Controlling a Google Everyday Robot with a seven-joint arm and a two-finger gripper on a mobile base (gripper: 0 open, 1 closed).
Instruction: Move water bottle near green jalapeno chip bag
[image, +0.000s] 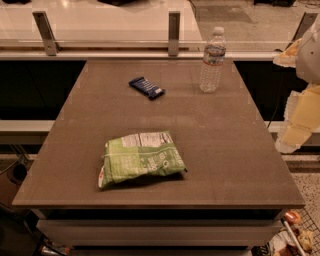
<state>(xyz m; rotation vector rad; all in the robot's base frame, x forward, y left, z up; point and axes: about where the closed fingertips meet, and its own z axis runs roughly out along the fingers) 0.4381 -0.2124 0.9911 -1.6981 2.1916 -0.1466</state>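
Note:
The water bottle (212, 59), clear and ribbed with a white cap and a pale label band, stands upright at the far right of the brown table (225, 150). The green jalapeno chip bag (141, 158), light green with a white nutrition panel, lies flat near the front middle of the table. My gripper (296, 131) hangs at the right edge of the view, beyond the table's right side, apart from the bottle and lower in the picture than it. It holds nothing that I can see.
A small dark blue wrapped bar (147, 87) lies on the table, left of the bottle and behind the bag. A railing with metal posts (173, 32) runs behind the table. Clutter sits on the floor at the lower right (295, 235).

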